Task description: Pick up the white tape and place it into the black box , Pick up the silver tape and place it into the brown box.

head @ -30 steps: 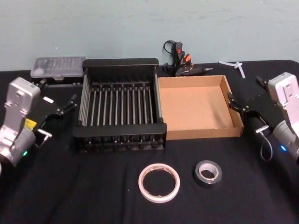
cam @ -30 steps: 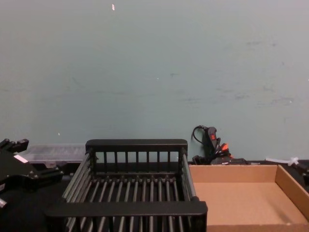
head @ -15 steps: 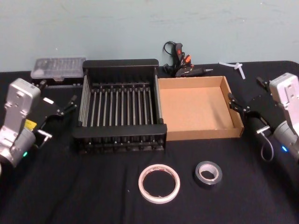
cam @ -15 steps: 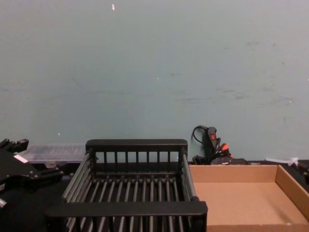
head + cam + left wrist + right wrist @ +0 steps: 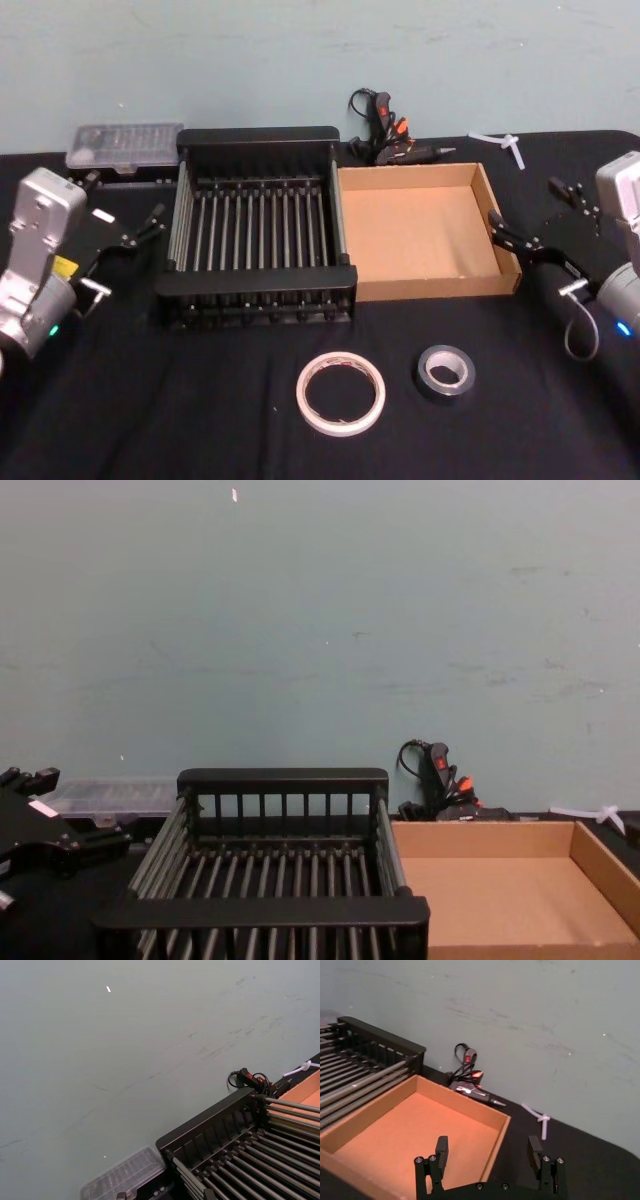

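While both claws sit released, nothing is held | white tape [image 5: 340, 392] near-inward of your left claw [image 5: 128, 228]: light, stiff ring | pinch across its rim.

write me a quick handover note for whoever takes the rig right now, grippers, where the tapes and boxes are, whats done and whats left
Left gripper: open, empty, beside the left side of the black box.
Right gripper: open, empty, at the right wall of the brown box.
White tape: flat on the black cloth, in front of the black box, untouched.
Silver tape: on the cloth just right of the white tape, in front of the brown box, apart from it.
Both boxes sit side by side, nothing inside either.
Done: nothing placed yet.
Left: white tape into the black box, silver tape into the brown box.
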Controlling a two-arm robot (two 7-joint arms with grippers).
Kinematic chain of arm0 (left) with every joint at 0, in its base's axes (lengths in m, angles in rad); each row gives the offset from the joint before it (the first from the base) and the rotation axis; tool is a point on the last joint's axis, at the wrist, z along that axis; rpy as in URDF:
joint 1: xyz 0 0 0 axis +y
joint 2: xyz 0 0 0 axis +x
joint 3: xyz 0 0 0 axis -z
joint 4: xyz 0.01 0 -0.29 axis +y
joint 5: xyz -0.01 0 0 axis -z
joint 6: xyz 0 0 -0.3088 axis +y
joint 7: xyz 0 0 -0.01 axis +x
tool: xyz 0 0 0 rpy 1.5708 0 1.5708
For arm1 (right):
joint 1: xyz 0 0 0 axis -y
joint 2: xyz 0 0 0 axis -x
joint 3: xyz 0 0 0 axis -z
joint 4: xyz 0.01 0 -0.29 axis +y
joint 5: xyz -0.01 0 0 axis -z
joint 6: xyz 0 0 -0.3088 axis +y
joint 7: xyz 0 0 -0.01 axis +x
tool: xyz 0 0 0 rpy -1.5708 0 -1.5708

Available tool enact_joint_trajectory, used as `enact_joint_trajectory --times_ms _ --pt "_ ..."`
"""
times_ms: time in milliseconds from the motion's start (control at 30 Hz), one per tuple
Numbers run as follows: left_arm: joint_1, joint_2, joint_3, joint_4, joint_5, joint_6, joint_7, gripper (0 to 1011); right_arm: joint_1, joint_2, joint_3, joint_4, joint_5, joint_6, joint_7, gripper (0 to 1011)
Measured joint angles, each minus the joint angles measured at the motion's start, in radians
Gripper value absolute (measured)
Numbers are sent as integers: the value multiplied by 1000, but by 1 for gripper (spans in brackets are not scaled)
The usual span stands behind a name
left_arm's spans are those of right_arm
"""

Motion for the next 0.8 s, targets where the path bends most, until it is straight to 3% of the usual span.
enact_joint_trajectory --times_ms 400,800 --pt "0 0 0 0 0 0 0 1001 -96 29 62 -188 78 199 27 1002" --pt "0 0 0 0 0 0 0 1001 -167 32 94 -306 133 369 53 1002"
